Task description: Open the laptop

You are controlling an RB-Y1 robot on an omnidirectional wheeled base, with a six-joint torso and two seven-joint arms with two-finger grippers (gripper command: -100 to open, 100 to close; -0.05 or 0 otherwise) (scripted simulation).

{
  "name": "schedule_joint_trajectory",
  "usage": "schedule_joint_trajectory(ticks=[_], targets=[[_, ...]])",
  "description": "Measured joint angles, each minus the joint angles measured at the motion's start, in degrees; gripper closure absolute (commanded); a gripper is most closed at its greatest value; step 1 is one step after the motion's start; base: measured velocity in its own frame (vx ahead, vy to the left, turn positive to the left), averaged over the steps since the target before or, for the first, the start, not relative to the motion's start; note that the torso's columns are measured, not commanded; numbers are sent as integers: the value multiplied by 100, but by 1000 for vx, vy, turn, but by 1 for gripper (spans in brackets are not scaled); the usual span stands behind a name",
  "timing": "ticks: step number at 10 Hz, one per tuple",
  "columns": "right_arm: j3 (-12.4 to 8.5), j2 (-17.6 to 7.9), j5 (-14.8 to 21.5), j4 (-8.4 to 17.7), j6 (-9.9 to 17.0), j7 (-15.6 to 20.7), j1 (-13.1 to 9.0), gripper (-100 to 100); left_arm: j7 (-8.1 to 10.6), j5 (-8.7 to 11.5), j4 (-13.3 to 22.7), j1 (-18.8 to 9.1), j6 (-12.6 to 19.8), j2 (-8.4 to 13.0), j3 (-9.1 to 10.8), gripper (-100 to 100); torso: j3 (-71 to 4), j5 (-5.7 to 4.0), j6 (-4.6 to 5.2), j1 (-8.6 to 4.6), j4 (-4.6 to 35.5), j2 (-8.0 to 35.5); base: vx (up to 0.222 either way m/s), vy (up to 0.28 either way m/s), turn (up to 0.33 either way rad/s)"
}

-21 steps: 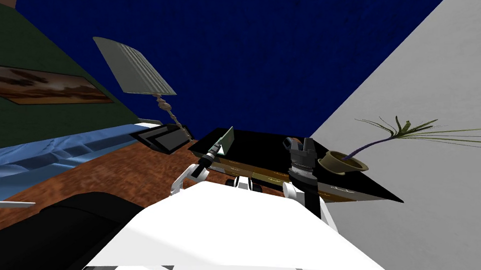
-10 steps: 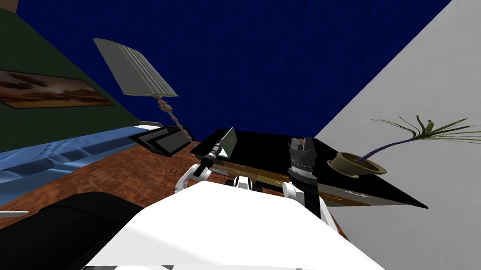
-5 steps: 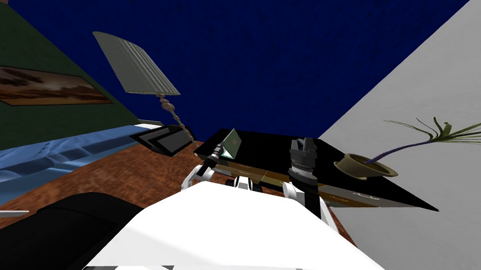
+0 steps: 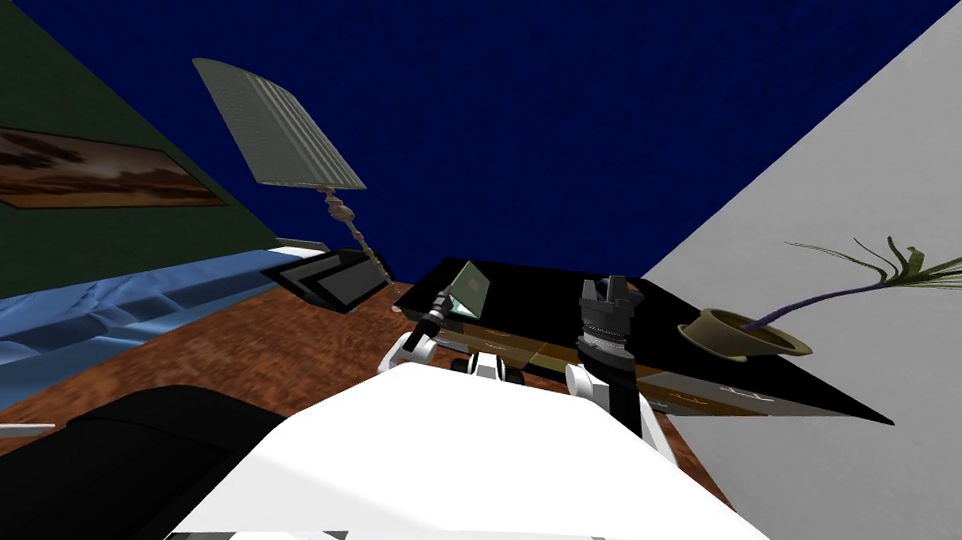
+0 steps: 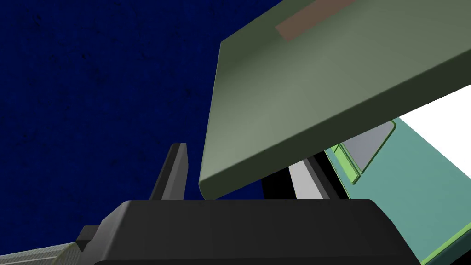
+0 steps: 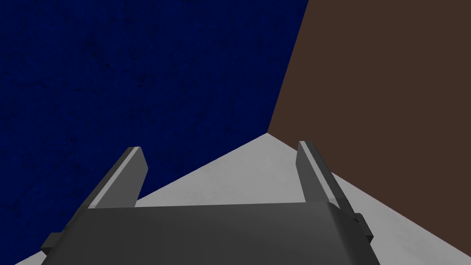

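Left gripper [image 4: 445,303], spread wide, sits at the half-raised lid [image 5: 322,92] of the one laptop [image 4: 471,288]; right gripper [image 6: 221,149] equally wide.

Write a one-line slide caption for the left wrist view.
The left gripper at the corner of the laptop lid, raised off its base, before a blue wall.

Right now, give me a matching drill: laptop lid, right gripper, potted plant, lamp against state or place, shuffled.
Things:
1 laptop lid
2 right gripper
3 potted plant
4 lamp

States or places:
A open, holding nothing
B standing left of the desk
C tilted up partway
D on the desk's right end

Pairs: 1-C, 2-A, 3-D, 4-B
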Motion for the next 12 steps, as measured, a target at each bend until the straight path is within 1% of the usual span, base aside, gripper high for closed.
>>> schedule_joint_trajectory(ticks=[1, 2, 3, 4, 5, 6, 7, 12], targets=[[0, 0, 0, 0, 0, 0, 0, 0, 83, 106, 164, -59, -70, -87, -15, 100, 1, 0, -4, 7, 4, 3, -3, 48, -9], [0, 1, 0, 0, 0, 0, 0, 0, 99, 117, 188, -61, -79, -93, -16, 100, 4, -5, -8, -6, 10, 10, 9, 52, -9], [0, 0, 0, 0, 0, 0, 0, 0, 133, 170, 275, -50, -151, -117, -31, 100, 7, -4, -9, 2, 10, 12, 7, 84, -23], [0, 0, 0, 0, 0, 0, 0, 0, 186, 241, 437, -36, -310, -198, -73, 100, 8, 1, -10, 17, 11, 15, 7, 90, -23], [0, 0, 0, 0, 0, 0, 0, 0, 256, 332, 585, -55, -445, -264, -106, -100, 8, 1, -11, 21, 13, 15, 16, 38, 1], [0, 1, 0, 0, 0, 0, 0, 0, 284, 341, 495, -18, -416, -253, -110, -100, 7, -3, -11, 2, 10, 13, 21, -15, 19], [1, 1, 0, 0, 0, 0, 1, 0, 296, 333, 339, 32, -291, -216, -105, -100, 5, -10, -10, -14, 12, 12, 23, -29, 20], [1, 1, 0, 0, 0, 0, 1, 0, 438, 338, -470, 336, 189, -6, -100, -100, 7, 0, -11, 17, 10, 13, 29, -17, 13]])
